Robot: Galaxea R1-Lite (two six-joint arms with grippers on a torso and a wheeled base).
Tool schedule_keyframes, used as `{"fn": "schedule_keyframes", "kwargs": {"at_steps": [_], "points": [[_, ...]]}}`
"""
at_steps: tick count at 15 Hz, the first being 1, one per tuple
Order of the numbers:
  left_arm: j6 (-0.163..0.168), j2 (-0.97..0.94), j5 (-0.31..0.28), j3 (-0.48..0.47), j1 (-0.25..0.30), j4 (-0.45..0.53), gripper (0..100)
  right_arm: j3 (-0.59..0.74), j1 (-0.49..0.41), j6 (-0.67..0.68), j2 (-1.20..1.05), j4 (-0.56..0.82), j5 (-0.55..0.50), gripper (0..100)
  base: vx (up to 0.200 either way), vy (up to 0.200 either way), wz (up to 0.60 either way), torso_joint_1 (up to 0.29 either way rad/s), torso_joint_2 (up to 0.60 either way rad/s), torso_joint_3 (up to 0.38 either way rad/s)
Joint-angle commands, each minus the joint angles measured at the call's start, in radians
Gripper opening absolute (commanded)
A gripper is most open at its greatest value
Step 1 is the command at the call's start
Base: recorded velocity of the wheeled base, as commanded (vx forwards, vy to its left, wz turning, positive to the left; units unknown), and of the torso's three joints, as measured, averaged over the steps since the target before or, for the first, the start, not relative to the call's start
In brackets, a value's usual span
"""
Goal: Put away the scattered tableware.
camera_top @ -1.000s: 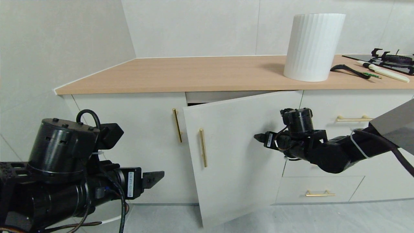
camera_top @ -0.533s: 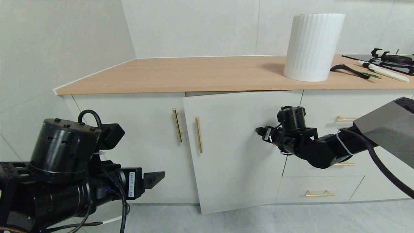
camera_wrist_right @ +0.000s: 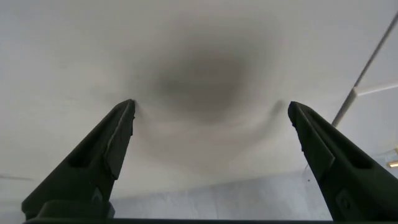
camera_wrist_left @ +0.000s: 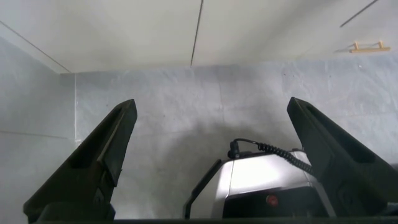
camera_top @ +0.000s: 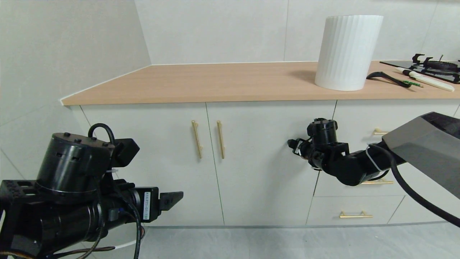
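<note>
The right-hand cabinet door (camera_top: pixel 266 165) under the wooden counter (camera_top: pixel 215 82) stands flush with its neighbour. My right gripper (camera_top: pixel 290 144) is open, with its fingertips (camera_wrist_right: pixel 127 109) right at the door's white face (camera_wrist_right: pixel 205 68) and nothing between them. My left gripper (camera_top: pixel 176 197) hangs low at the left, open and holding nothing, over the grey floor (camera_wrist_left: pixel 186 106). On the counter's right end lie a black ladle (camera_top: pixel 386 76) and a white-handled knife (camera_top: pixel 429 81).
A tall white ribbed container (camera_top: pixel 346 52) stands on the counter beside the utensils. A gas hob (camera_top: pixel 435 66) is at the far right. Two gold door handles (camera_top: pixel 220 139) sit side by side; drawers with gold handles (camera_top: pixel 355 215) are at the lower right.
The cabinet door swung from ajar to fully shut as my right gripper moved forward against it. The left arm stayed put.
</note>
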Motion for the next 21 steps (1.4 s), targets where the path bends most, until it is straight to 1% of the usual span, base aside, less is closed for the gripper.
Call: {"fn": "schedule_keyframes", "kwargs": {"at_steps": [1,4,6,7,8,9,10,12,13,15,16,17,18,19,21], "points": [[-0.001,0.001,0.001,0.0,0.0,0.0,100,-0.003,-0.002,0.0,0.006,-0.002,0.0,100,0.0,0.0,0.0,0.0,0.0,0.0],[-0.001,0.001,0.001,0.0,0.0,0.0,100,0.017,0.0,-0.001,-0.024,0.003,0.008,100,0.0,0.0,0.0,0.0,0.0,0.0],[-0.001,0.001,0.001,0.0,0.0,0.0,100,0.092,0.004,-0.003,-0.074,0.006,0.031,100,0.0,0.0,0.0,0.0,0.0,0.0],[-0.001,0.001,0.0,0.0,0.0,0.0,100,0.218,0.006,-0.009,-0.177,0.006,0.198,100,0.0,0.0,0.0,0.0,0.0,0.0],[0.001,0.001,0.0,0.0,0.0,0.0,100,0.277,0.006,-0.011,-0.238,0.007,0.32,100,0.0,0.0,0.0,0.0,0.0,0.0],[-0.001,0.0,0.001,0.0,0.0,-0.002,100,0.302,0.006,-0.021,-0.275,0.007,0.386,100,0.0,0.0,0.0,0.0,0.0,0.0],[0.001,-0.002,0.001,0.0,0.002,-0.002,100,0.307,0.006,-0.034,-0.289,0.007,0.379,100,0.0,0.0,0.0,0.0,0.0,0.0],[0.001,-0.016,0.001,-0.002,0.003,-0.002,100,0.322,0.01,-0.041,-0.34,0.011,0.325,100,0.0,0.0,0.0,0.0,0.0,0.0],[0.006,-0.042,0.001,0.0,0.003,-0.002,100,0.366,0.017,-0.052,-0.401,0.009,0.313,100,0.0,0.0,0.0,0.0,0.0,0.0],[0.05,-0.117,0.003,-0.002,0.005,-0.003,100,0.44,0.015,-0.144,-0.527,0.009,0.299,100,0.0,0.0,0.0,0.0,0.0,0.0],[0.079,-0.197,0.001,0.008,0.035,-0.003,100,0.477,0.012,-0.196,-0.642,0.009,0.27,100,0.0,0.0,0.0,0.0,0.0,0.0],[0.081,-0.252,0.001,0.024,0.038,-0.011,100,0.495,0.01,-0.215,-0.711,0.009,0.241,100,0.0,0.0,0.0,0.0,0.0,0.0],[0.084,-0.312,0.0,0.051,0.038,-0.014,100,0.546,-0.002,-0.235,-0.815,0.009,0.192,100,0.0,0.0,0.0,0.0,0.0,0.0],[0.098,-0.367,0.001,0.081,0.038,-0.012,100,0.616,-0.02,-0.264,-0.929,0.009,0.176,100,0.0,0.0,0.0,0.0,0.0,0.0],[0.122,-0.511,0.009,0.143,0.046,-0.012,100,0.736,-0.068,-0.327,-1.151,0.011,0.179,100,0.0,0.0,0.0,0.0,0.0,0.0]]}}
